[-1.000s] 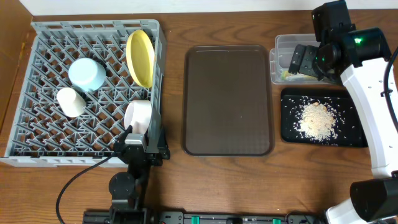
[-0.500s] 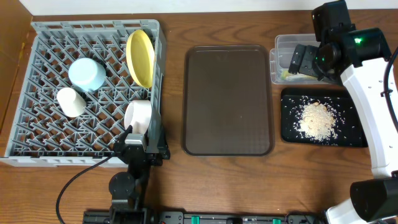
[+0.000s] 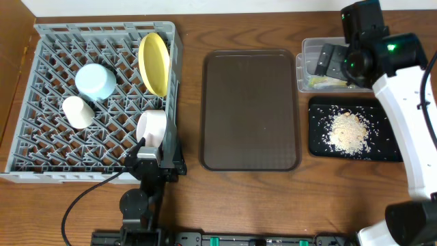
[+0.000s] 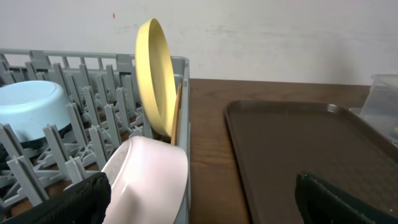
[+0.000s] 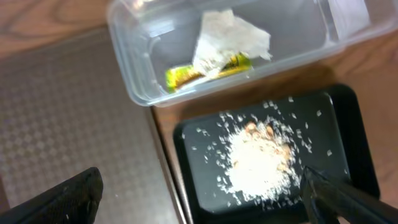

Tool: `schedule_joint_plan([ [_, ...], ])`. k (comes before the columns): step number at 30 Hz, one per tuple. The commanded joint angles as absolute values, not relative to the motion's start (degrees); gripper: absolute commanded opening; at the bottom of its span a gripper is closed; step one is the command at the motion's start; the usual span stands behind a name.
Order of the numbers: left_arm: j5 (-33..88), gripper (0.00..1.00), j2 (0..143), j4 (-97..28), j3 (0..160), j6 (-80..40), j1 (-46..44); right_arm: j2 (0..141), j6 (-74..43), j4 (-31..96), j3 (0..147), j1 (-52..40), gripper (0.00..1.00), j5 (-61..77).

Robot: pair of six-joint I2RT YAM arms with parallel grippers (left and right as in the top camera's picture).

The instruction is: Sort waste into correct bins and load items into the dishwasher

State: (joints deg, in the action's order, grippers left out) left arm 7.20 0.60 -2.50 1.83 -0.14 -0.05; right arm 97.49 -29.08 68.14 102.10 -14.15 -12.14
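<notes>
The grey dishwasher rack (image 3: 41, 147) holds the yellow plate (image 3: 154, 63) on edge, the light blue bowl (image 3: 95, 80), the cream cup (image 3: 78, 112) and the white bowl (image 3: 151, 126). A thin wooden chopstick (image 4: 176, 118) leans beside the plate (image 4: 155, 74). My left gripper (image 4: 199, 199) stands open at the rack's near right corner, in front of the white bowl (image 4: 149, 180). The right gripper (image 5: 202, 193) hangs open and empty above the bins. The clear tub (image 5: 130, 87) holds the green wrapper (image 5: 180, 76) and white paper (image 5: 227, 37). Rice scraps (image 5: 258, 165) lie in the black tray (image 5: 348, 118).
A large dark brown serving tray (image 3: 250, 109) lies between the rack and the bins, with nothing on it. The clear tub (image 3: 301, 68) sits just behind the black tray (image 3: 389, 154) at the right. The right arm's white link (image 3: 410, 116) reaches over the black tray.
The right gripper has shifted slightly back over the clear tub. The left arm and everything in the rack stay as they were.
</notes>
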Motion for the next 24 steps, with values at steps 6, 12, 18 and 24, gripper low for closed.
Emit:
schedule_joint_plan([
  [6,6.83,0.95,0.23,-3.36,0.23,0.40,0.21,85.14,-25.87,61.30,85.86,-19.11,0.99,-20.05],
  [12,6.81,0.95,0.23,-3.36,0.23,0.40,0.21,73.91,-25.85,48.95,66.35,-19.09,0.99,-19.00],
  [18,6.81,0.95,0.23,-3.36,0.23,0.40,0.21,62.57,-25.82,38.48,49.12,-19.09,0.99,-17.69],
  [24,6.81,0.95,0.23,-3.36,0.23,0.40,0.21,51.07,-25.85,29.71,34.92,-19.07,0.99,-16.05],
])
